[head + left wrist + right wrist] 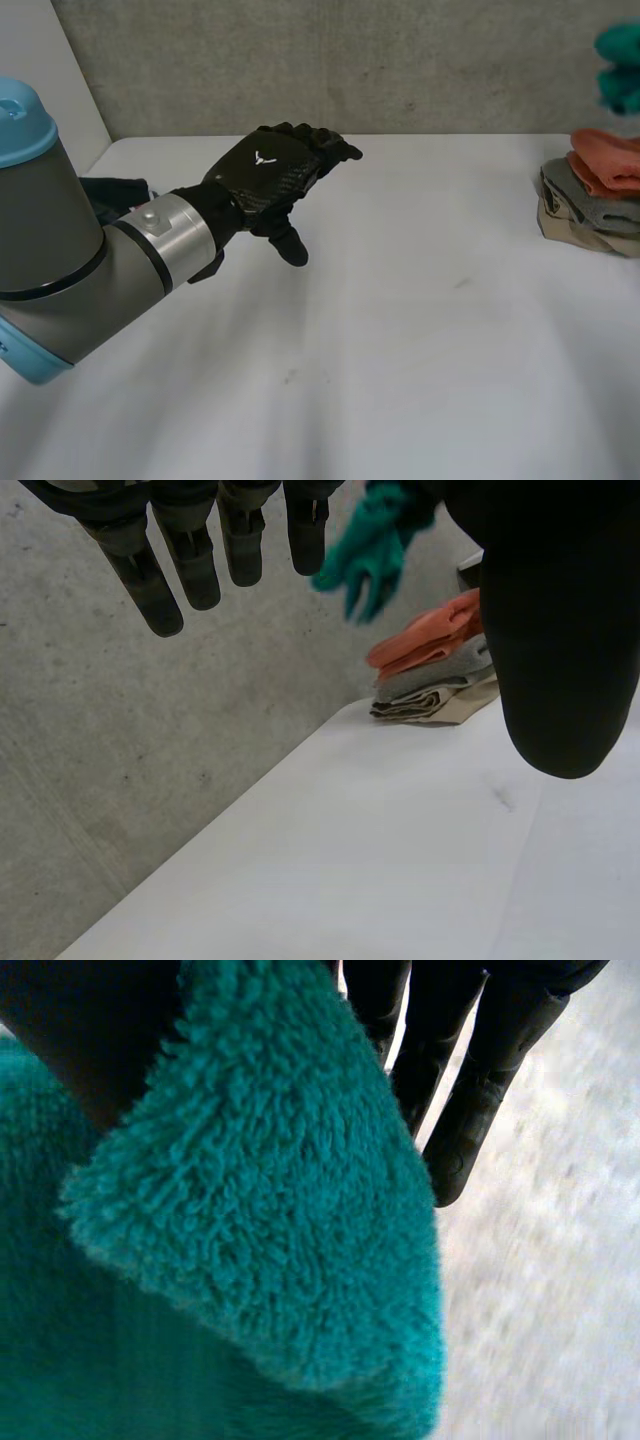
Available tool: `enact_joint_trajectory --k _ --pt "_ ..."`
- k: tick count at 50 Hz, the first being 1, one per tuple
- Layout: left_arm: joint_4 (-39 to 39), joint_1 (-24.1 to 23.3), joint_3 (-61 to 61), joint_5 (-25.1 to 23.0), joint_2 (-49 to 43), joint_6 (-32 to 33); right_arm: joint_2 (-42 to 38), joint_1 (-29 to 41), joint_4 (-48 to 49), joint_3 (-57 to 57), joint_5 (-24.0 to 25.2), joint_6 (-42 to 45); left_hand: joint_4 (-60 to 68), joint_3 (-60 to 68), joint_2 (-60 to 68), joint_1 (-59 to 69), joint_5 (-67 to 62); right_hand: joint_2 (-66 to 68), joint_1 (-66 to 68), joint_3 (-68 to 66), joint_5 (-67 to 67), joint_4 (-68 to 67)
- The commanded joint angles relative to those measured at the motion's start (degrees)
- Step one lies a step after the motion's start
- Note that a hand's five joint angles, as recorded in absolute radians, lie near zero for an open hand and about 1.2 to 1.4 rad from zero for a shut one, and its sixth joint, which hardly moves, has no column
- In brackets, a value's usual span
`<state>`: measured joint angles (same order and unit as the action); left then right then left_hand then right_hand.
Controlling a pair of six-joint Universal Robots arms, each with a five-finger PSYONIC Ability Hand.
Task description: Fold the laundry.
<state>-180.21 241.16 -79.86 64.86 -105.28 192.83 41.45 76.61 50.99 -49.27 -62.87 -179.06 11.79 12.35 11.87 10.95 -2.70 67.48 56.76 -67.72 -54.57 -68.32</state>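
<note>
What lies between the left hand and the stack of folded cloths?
Nothing: in the head view the table is bare from the left hand to the stack of folded cloths.

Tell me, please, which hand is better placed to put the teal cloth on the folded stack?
Probably the right: the right hand holds the teal cloth, which hangs near the folded stack. The left hand is open and empty, far across the table.
</note>
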Motion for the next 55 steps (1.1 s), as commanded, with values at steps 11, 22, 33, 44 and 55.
enact_joint_trajectory --k 11,22,33,44,55 --pt "-0.06 -0.60 -1.35 0.00 -0.10 0.00 -9.55 -12.54 6.31 -11.19 19.36 -1.46 0.78 0.22 0.70 1.62 0.13 12.52 23.24 -12.28 -15.43 -11.68" --pt "-0.06 -0.78 -1.44 0.00 -0.02 -0.17 -3.05 -12.98 5.53 -14.71 18.66 -2.34 0.78 0.22 0.70 1.62 0.13 -16.11 -5.39 16.35 13.20 16.94" --pt "-0.06 -0.78 -1.35 0.00 0.33 -0.17 6.54 -16.05 -5.88 -21.66 18.66 -1.91 0.28 -0.28 0.20 1.12 0.63 -57.48 -46.76 57.72 54.57 58.32" --pt "-0.06 -1.13 -1.26 0.00 2.62 -0.96 12.08 -26.68 -43.92 -16.48 8.05 20.47 0.28 -0.28 0.19 1.11 0.63 -57.48 -46.76 57.72 54.57 58.32" --pt "-3.21 -0.43 -1.08 0.88 6.83 -7.11 19.80 -23.10 -36.78 -11.54 -20.62 35.99 0.61 0.06 0.53 1.45 0.29 -57.48 -46.76 57.72 54.57 58.32"
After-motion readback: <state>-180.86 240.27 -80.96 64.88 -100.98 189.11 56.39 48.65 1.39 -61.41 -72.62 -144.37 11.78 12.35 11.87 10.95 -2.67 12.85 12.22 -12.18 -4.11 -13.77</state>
